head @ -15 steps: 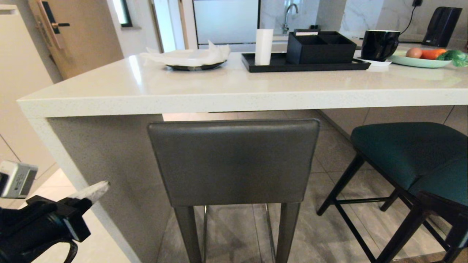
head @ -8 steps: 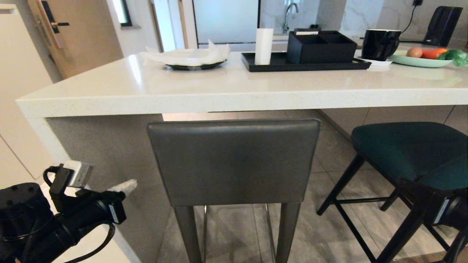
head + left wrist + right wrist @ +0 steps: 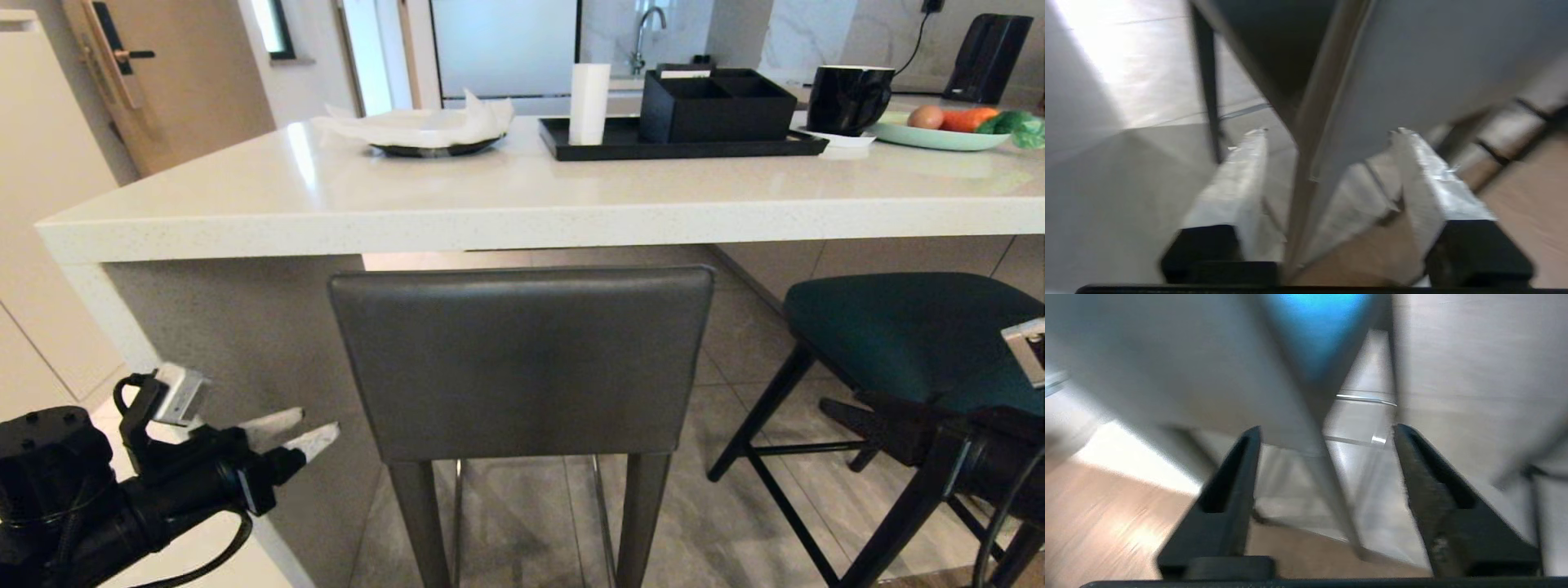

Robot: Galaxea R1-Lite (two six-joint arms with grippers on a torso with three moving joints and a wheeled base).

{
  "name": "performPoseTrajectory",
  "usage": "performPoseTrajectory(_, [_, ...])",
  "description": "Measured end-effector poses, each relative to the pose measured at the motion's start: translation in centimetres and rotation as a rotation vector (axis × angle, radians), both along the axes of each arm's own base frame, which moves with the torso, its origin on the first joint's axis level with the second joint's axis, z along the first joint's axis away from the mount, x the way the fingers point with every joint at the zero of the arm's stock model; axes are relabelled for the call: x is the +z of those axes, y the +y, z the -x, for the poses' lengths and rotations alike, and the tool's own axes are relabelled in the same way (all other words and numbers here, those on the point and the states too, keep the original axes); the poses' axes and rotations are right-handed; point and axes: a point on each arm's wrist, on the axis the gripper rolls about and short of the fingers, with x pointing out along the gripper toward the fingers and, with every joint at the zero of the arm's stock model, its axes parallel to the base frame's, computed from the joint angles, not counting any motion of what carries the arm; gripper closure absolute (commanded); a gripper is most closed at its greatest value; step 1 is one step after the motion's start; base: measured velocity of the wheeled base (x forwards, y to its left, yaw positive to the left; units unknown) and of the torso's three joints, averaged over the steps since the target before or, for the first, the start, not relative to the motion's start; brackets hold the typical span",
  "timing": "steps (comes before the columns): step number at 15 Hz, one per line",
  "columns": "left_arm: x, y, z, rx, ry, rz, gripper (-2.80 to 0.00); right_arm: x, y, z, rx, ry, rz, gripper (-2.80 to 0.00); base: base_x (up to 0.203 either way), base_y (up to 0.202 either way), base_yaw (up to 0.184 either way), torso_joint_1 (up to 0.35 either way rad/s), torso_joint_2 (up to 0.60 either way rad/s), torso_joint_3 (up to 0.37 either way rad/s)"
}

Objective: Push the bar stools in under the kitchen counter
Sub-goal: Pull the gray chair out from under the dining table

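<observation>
The dark grey bar stool (image 3: pixel 522 359) stands square before me, its low back just under the front edge of the white kitchen counter (image 3: pixel 490 216). To its right is the teal bar stool (image 3: pixel 906 343) on black legs, set further out from the counter. My left gripper (image 3: pixel 314 429) hovers low, left of the grey stool, its white fingers open and empty. In the left wrist view this gripper (image 3: pixel 1329 130) points at a grey stool leg (image 3: pixel 1306 163). My right gripper (image 3: pixel 1327 430) is open and empty below the teal seat (image 3: pixel 1323 318).
On the counter are a plate with white paper (image 3: pixel 424 131), a black tray (image 3: pixel 678 145) holding a white cup and a black box, a black mug (image 3: pixel 847 98) and a plate of vegetables (image 3: pixel 947 131). The counter's grey side panel (image 3: pixel 245 359) is close behind the left gripper.
Both grippers have gone from shut to open. The left arm has swung right towards the grey stool. The right arm has moved further into view at the lower right by the teal stool.
</observation>
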Motion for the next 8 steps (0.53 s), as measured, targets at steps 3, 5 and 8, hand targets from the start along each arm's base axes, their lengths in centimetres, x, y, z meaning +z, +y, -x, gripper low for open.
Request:
performPoseTrajectory(3, [0.4,2.6,-0.5,-0.135,-0.015,0.061,-2.80,-0.3,0.0,-1.9,0.196,-0.071,-0.025,-2.80,0.000,0.000,0.000,0.000,0.00,0.000])
performPoseTrajectory(5, [0.6,3.8,-1.4,-0.262,-0.042,0.080,-2.80,-0.7,0.1,-3.1,0.359,-0.124,-0.041,-2.80,0.000,0.000,0.000,0.000,0.00,0.000])
performPoseTrajectory(8, [0.8,4.4,-3.8,-0.343,-0.080,0.077,-2.80,-1.6,0.1,-5.5,0.468,-0.126,-0.048,-2.80,0.000,0.000,0.000,0.000,0.00,0.000])
